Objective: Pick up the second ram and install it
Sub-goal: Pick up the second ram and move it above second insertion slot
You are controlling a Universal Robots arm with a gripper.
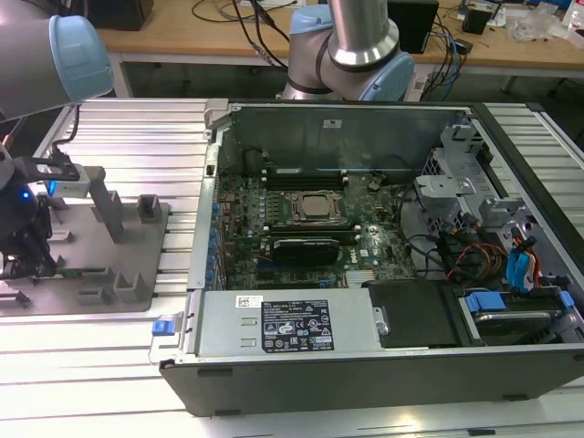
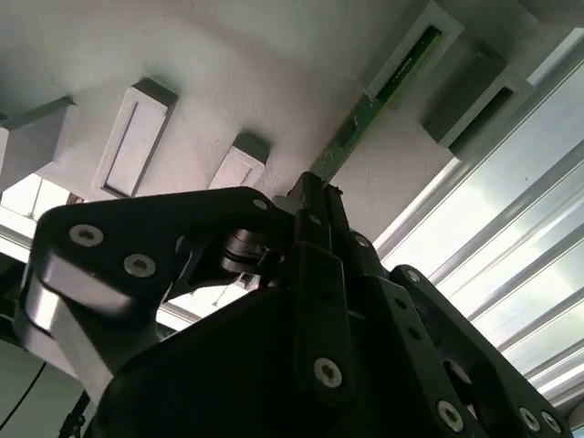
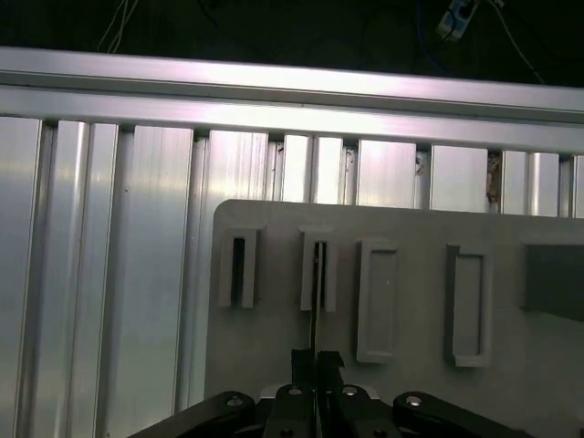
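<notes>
Gripper (image 1: 26,263) clamped narrow on the second ram (image 1: 84,271) at the grey fixture plate (image 1: 91,242).

In the exterior view the gripper sits at the exterior view's left, at about 9 o'clock from the open computer case (image 1: 274,365), low over the fixture plate, which lies on the ribbed aluminium table (image 1: 137,137). From the gripper the green stick runs toward 3 o'clock along the plate's near part. In the second wrist view the gripper (image 2: 315,189) has its black fingers (image 2: 321,274) drawn close together on one end of the ram (image 2: 365,114), whose far end stands edge-up in a slotted grey block (image 2: 447,26). The first wrist view shows the same: gripper (image 3: 317,358) pinching the thin stick (image 3: 315,310), which sits in the slotted block (image 3: 306,269) on the plate (image 3: 411,224).
</notes>
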